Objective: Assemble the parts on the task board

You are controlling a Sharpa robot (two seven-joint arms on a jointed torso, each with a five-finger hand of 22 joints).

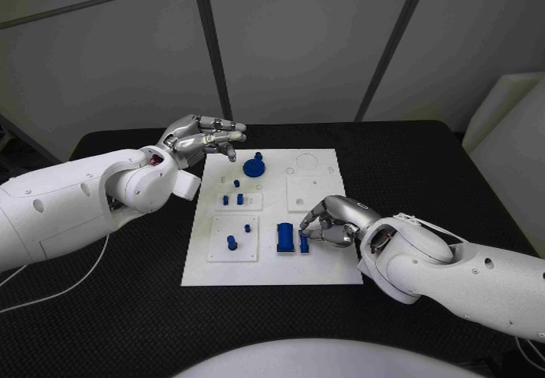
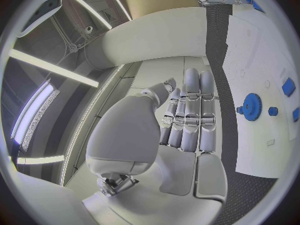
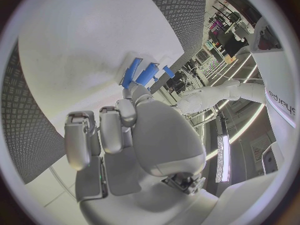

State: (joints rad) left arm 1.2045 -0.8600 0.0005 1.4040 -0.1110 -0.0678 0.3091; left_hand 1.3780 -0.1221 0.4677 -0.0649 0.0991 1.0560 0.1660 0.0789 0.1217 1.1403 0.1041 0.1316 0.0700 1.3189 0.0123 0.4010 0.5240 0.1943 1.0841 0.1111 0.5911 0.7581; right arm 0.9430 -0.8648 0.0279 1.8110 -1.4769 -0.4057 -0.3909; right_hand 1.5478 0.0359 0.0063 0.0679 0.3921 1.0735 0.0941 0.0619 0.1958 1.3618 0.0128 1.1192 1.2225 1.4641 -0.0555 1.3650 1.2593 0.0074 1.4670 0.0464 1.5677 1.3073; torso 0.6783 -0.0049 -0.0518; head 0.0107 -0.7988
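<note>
**Right hand at the blue blocks, left hand waiting over the gear**

You are in the middle of the assembly, and the step in hand looks like the seating or lifting of the blue blocks near the front of the white board (image 1: 329, 272). Your right hand (image 1: 331, 220) sits low over the board's right half, fingers (image 1: 313, 233) curled in towards the smaller block (image 1: 303, 242), which stands just beside the larger block (image 1: 285, 237). The fingertips appear to touch or pinch the smaller block, but I cannot tell from the head view or the right wrist view whether they truly hold it or only rest against it.

Your left hand (image 1: 205, 135) hovers above the board's far left corner, fingers loosely curled with nothing between them. In the left wrist view the fingers (image 2: 190, 110) lie side by side, and the blue gear (image 2: 252, 106) rests on the board just beyond them, untouched.

Other small blue pegs (image 1: 236, 196) stand in the plate at the board's middle, and two more (image 1: 231, 241) in the plate near the front left. The board lies in the middle of the black surface (image 1: 113, 315).

For the next move, you likely need to confirm the right hand's hold on the small block before lifting or pressing. Keep it upright, and mind the larger block next to it, since a sideways nudge could tip or shift it. The left hand is well placed to come down on the gear afterwards.
</note>
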